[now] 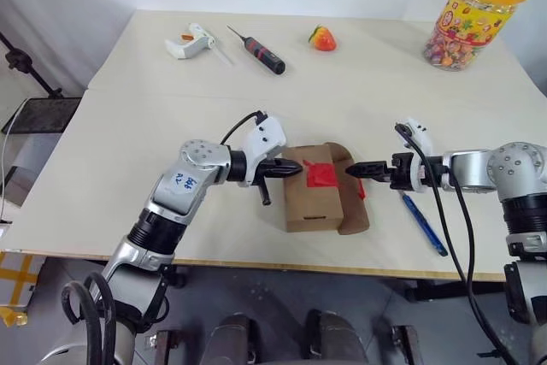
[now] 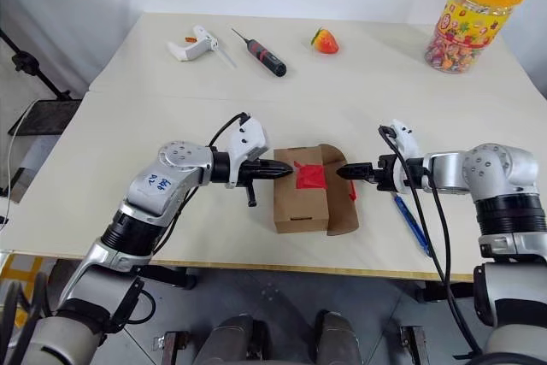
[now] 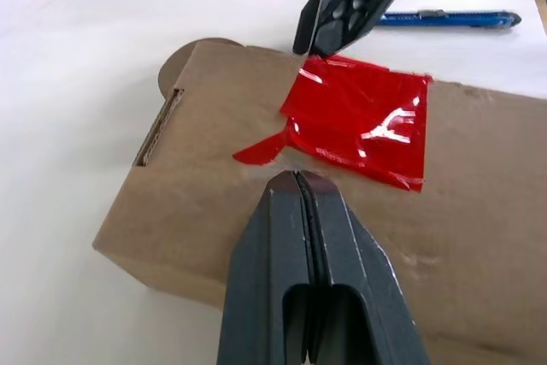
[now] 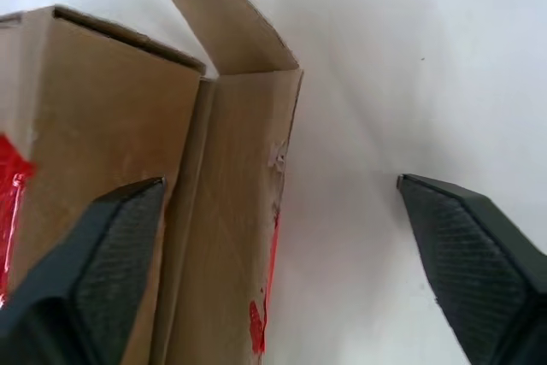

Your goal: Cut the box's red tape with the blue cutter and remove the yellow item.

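The box [image 1: 309,201] lies near the table's front edge, with the wrinkled red tape [image 1: 323,175] on its top. Its right flap [image 4: 248,168] hangs open, a shred of red on its edge. My left gripper [image 3: 296,179] is shut, and its tip rests on the box top right beside the tape's torn corner. From the right, my right gripper [image 1: 353,172] reaches the open flap. Its fingers [image 4: 468,254] stand wide open on either side of that flap, holding nothing. The blue cutter [image 1: 424,225] lies on the table to the right of the box, under my right arm. The yellow item is not in view.
Along the far side of the table lie a white glue gun [image 1: 190,42], a black-and-red screwdriver [image 1: 261,50] and a red strawberry-like toy [image 1: 322,38]. A yellow-lidded candy jar [image 1: 474,19] stands at the far right. The table's front edge [image 1: 256,261] runs just below the box.
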Available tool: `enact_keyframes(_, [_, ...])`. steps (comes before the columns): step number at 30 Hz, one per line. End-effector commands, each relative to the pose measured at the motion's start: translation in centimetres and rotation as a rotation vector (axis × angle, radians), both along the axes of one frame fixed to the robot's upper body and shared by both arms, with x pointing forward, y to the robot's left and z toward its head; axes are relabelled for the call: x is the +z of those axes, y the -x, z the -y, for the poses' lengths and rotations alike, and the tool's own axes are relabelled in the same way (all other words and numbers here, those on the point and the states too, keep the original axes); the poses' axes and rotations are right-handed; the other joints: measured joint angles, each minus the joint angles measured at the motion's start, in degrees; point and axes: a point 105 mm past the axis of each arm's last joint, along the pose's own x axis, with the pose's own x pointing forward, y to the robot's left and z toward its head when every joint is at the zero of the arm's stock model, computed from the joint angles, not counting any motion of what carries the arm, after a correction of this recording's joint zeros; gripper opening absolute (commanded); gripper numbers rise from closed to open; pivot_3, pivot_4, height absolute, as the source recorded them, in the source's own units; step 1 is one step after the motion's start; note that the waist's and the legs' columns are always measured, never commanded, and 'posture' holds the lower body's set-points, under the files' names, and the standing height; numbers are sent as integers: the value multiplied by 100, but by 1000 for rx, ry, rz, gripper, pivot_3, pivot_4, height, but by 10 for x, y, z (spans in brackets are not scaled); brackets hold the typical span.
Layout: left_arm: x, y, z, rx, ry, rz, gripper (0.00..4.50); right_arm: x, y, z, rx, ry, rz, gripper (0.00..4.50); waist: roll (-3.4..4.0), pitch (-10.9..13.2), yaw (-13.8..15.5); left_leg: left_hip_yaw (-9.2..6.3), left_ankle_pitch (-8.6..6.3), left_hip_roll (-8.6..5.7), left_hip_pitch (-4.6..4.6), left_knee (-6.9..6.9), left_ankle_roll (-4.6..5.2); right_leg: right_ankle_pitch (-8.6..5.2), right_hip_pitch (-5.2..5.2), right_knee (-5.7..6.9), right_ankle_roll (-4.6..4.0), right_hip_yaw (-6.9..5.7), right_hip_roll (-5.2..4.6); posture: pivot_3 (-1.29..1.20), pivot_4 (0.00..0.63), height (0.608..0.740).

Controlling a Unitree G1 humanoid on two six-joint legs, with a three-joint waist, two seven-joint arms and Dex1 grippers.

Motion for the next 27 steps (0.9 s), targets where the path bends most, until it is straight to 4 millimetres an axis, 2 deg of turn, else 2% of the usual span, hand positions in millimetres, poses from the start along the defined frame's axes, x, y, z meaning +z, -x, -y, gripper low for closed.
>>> enact_keyframes(1, [-10, 3, -3, 10, -39, -31, 0, -6, 4, -18, 125, -81, -46, 4469, 0, 0, -24, 1, 0, 1, 3, 0, 0, 0, 0, 1, 0, 2, 1, 0, 150, 740])
enact_keyframes(4, [-10, 4, -5, 14, -44, -32, 0, -10, 8, -30, 212, -98, -66, 4469, 0, 0, -50, -1, 0, 2, 4, -2, -1, 0, 0, 3, -1, 1, 3, 0, 150, 740])
enact_keyframes(6, [-10, 5, -6, 15, -46, -32, 0, -10, 4, -36, 222, -108, -60, 4063, 0, 0, -82, -1, 0, 2, 4, -2, -1, 0, 0, 3, -1, 1, 2, 0, 150, 740])
enact_keyframes(11, [-10, 6, -8, 18, -52, -32, 0, -15, -6, -38, 209, -58, -43, 2436, 0, 0, -128, -3, 0, 2, 4, -4, -3, -1, 0, 4, -1, -1, 2, 0, 150, 740])
enact_keyframes(18, [-11, 7, -8, 15, -52, -34, 0, -5, -19, -35, 121, -49, -10, 16, 1, 0, -132, -4, 1, 2, 4, -4, -5, -1, 0, 5, -1, -1, 2, 0, 150, 740])
enact_keyframes(21, [-13, 8, -8, 13, -52, -35, 0, -2, -19, -31, 85, -19, -20, 16, 1, 0, -121, -4, 1, 2, 4, -3, -5, -1, 0, 6, -1, 0, 1, 0, 150, 740])
enact_keyframes(27, [-12, 8, -9, 16, -46, -23, 0, 16, -9, -31, 67, 26, -19, 16, 5, 2, -88, -10, 1, -4, 0, -1, -5, -1, 0, 8, -1, -1, -4, 0, 150, 740])
